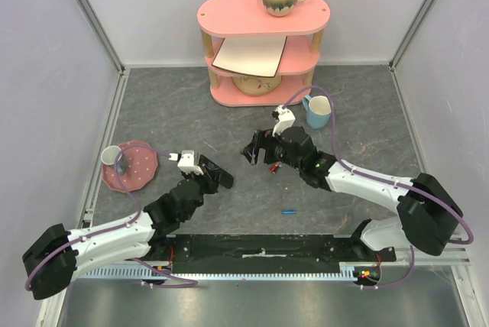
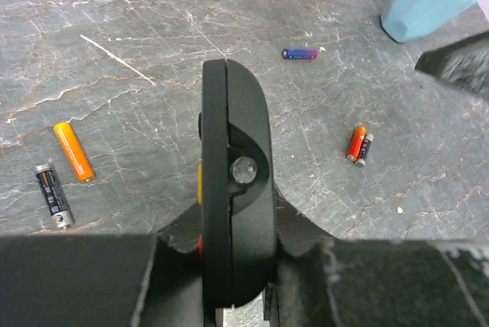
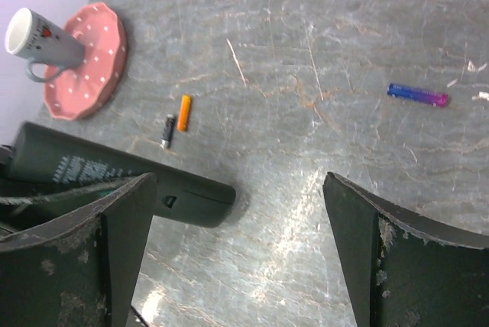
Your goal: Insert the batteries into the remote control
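Grey tabletop (image 1: 176, 113): left tool (image 2: 237, 273) apparently clamps the remote control (image 2: 237, 151); right tool (image 3: 238, 220) gapes wide.

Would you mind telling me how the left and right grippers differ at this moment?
The left gripper is shut on the remote control; the right gripper is wide open and empty. The left sits nearer the pink plate, the right nearer the blue mug. Both hover above the table.

The remote control (image 2: 233, 121) looks smooth, probably matt plastic.
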Robot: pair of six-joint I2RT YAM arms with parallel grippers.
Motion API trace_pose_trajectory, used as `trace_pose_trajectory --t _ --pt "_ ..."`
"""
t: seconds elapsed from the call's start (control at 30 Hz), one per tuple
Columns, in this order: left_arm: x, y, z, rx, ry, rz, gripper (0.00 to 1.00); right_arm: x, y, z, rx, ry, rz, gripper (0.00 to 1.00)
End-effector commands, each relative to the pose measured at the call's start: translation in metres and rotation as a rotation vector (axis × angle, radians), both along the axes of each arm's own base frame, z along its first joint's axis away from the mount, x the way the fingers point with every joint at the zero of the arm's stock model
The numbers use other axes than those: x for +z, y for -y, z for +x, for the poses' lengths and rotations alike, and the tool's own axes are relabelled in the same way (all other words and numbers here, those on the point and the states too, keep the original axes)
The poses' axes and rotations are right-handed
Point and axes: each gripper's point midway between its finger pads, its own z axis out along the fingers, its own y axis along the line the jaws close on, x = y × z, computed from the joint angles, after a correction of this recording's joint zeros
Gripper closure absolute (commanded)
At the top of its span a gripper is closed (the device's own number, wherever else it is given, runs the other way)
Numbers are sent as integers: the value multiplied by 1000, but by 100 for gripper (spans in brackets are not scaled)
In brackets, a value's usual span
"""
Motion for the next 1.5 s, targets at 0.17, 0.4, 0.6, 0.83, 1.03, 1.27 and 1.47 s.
trace_pose_trajectory --t 0.17,0.4,0.6,0.83,1.03,1.27,1.47 --pt "16 -4 7 45 55 -40 98 21 -8 16 109 -40 127 2" --pt "12 -7 9 45 39 52 98 2 -28 -5 174 -43 115 8" --pt "16 -12 13 82 47 74 98 -15 -57 -27 228 -100 182 12" --pt "10 -21 12 108 47 88 98 -32 -61 -37 191 -208 316 15" --pt "6 -21 15 116 33 154 98 -38 -69 -40 191 -266 397 15" --pt "-2 -19 15 121 8 170 98 -51 -77 -41 187 -303 407 17" --pt "-6 -19 13 118 2 177 98 -65 -82 -40 180 -326 384 18"
